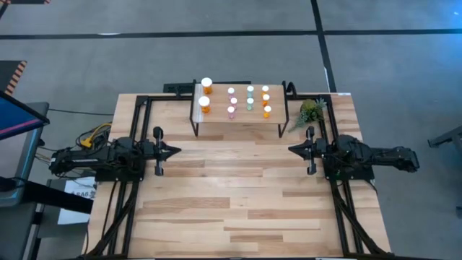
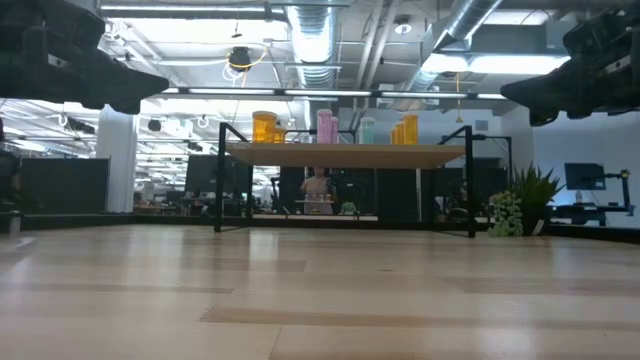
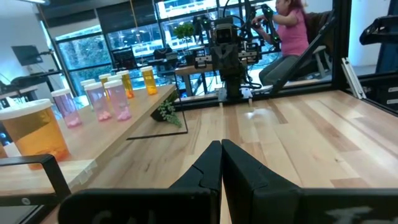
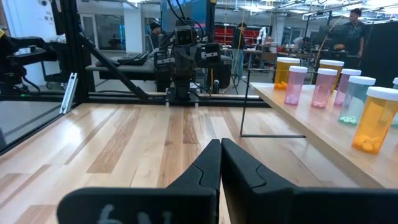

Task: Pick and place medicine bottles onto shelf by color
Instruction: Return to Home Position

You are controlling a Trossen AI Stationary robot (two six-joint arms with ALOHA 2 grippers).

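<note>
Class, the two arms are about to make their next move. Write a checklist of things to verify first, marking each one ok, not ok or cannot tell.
1. The left gripper is empty, jaws shut: ok.
2. The right gripper is empty, jaws shut: ok.
3. Both arms stand apart from the shelf: ok.
4. All medicine bottles stand upright on the shelf, none on the workbench: ok.
5. They stand grouped by colour (orange, pink, pale green, orange): ok.
6. The white caps are screwed tight: cannot tell.
</note>
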